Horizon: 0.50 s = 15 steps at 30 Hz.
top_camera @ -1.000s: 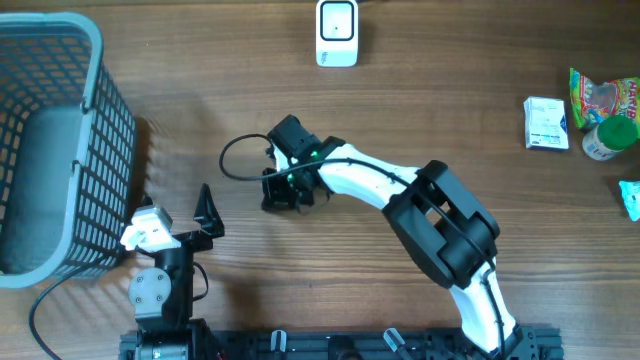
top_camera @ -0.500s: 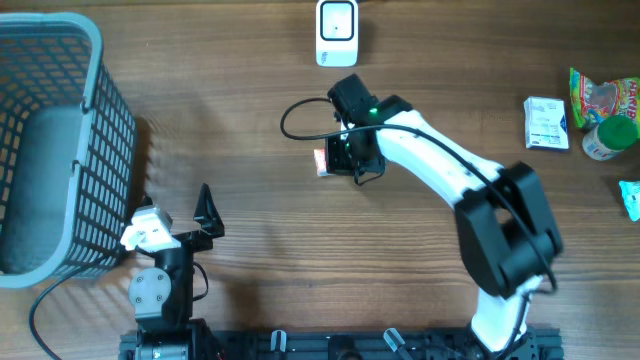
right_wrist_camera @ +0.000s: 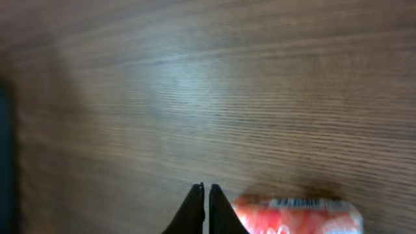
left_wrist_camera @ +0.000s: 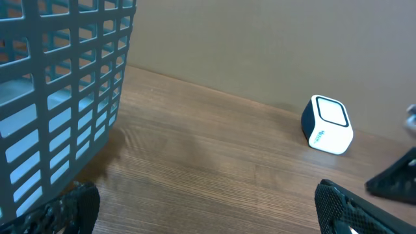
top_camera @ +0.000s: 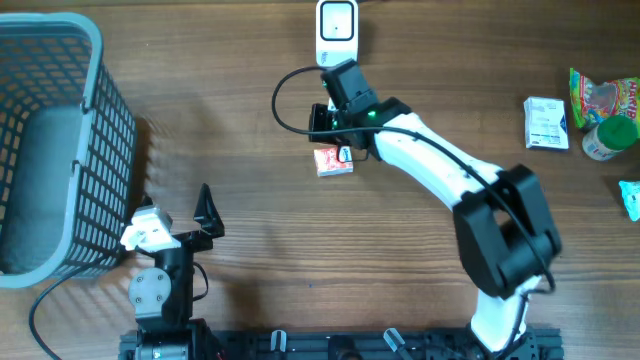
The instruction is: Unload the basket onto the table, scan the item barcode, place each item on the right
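The item, a small red and white packet [top_camera: 333,160], lies on the wooden table just below the white barcode scanner [top_camera: 337,32]. My right gripper [top_camera: 340,148] hovers over the packet's top edge. In the right wrist view its fingers [right_wrist_camera: 206,198] are pressed together with nothing between them, and the blurred packet [right_wrist_camera: 296,214] sits just to their right. My left gripper [top_camera: 178,215] rests at the front left, wide open and empty [left_wrist_camera: 208,218]. The scanner [left_wrist_camera: 327,123] also shows in the left wrist view.
A tall grey mesh basket [top_camera: 95,60] stands at the far left, close to my left arm. At the right edge lie a white box [top_camera: 546,123], a green snack bag [top_camera: 600,98] and a small bottle [top_camera: 608,140].
My right arm swung from the table's middle up and right toward the scanner. The packet now shows beside its fingers. The left arm has stayed still.
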Each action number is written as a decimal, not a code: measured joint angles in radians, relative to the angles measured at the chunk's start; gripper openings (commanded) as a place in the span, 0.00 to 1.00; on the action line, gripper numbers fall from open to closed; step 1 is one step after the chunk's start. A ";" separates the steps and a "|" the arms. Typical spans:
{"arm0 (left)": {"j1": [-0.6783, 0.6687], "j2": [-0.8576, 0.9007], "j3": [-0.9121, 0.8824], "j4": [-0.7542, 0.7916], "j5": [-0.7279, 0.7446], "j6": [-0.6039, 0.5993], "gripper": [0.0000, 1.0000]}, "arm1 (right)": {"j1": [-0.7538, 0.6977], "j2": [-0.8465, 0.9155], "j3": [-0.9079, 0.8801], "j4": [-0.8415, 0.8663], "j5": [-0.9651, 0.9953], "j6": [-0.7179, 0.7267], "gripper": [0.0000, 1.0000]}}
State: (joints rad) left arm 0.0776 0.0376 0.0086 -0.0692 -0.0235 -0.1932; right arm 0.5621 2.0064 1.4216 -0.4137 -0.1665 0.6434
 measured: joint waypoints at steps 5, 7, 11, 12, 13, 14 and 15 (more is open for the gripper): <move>0.000 0.000 0.000 0.000 0.000 0.000 1.00 | 0.000 0.095 -0.004 0.011 0.003 0.027 0.05; 0.000 0.000 0.000 0.000 0.000 0.000 1.00 | 0.000 0.112 -0.006 0.006 -0.009 0.029 0.05; 0.000 0.000 0.000 0.000 0.000 0.000 1.00 | 0.000 0.117 -0.008 -0.029 -0.123 -0.022 0.05; 0.000 0.000 0.000 0.000 0.000 0.000 1.00 | 0.000 0.117 -0.008 -0.053 -0.182 -0.053 0.05; 0.000 0.000 0.000 0.000 0.000 0.000 1.00 | 0.000 0.117 -0.007 -0.082 -0.228 -0.080 0.04; 0.000 0.000 0.000 0.000 0.000 0.000 1.00 | 0.000 0.117 -0.007 -0.127 -0.268 -0.108 0.05; 0.000 0.000 0.000 0.000 0.000 0.000 1.00 | 0.000 0.117 -0.008 -0.213 -0.309 -0.151 0.05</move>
State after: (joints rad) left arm 0.0776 0.0376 0.0082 -0.0692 -0.0235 -0.1936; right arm 0.5625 2.1239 1.4139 -0.6270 -0.4751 0.4919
